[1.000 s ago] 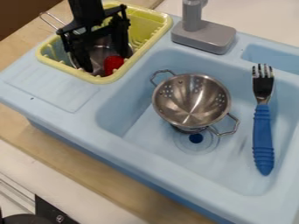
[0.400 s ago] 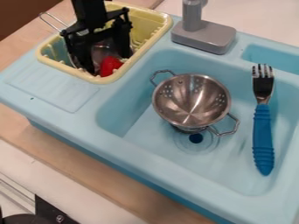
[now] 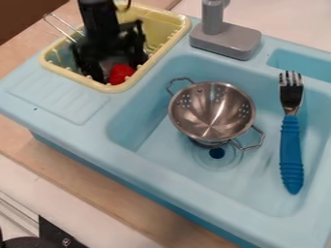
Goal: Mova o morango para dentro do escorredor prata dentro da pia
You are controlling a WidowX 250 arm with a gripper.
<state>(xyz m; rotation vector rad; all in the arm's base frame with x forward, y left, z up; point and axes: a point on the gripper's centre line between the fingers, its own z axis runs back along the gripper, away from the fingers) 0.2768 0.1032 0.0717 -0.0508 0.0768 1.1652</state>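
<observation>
My black gripper [image 3: 119,68] hangs down inside the yellow basket at the upper left, open, with its two fingers set wide apart. Low between them, against the front part of the basket, lies the red strawberry [image 3: 121,73], partly hidden by the gripper. The silver colander [image 3: 212,112] stands empty in the light blue sink [image 3: 155,140], over the drain, with one handle toward the upper left and the other toward the lower right.
The yellow basket's rim [image 3: 116,88] surrounds the gripper, and a wire handle [image 3: 59,26] sticks out on its left. A grey faucet [image 3: 226,38] stands behind the colander. A blue-handled fork [image 3: 292,140] lies along the sink's right side.
The gripper has dropped lower into the basket around the strawberry. The strawberry has shifted slightly to the left within the basket.
</observation>
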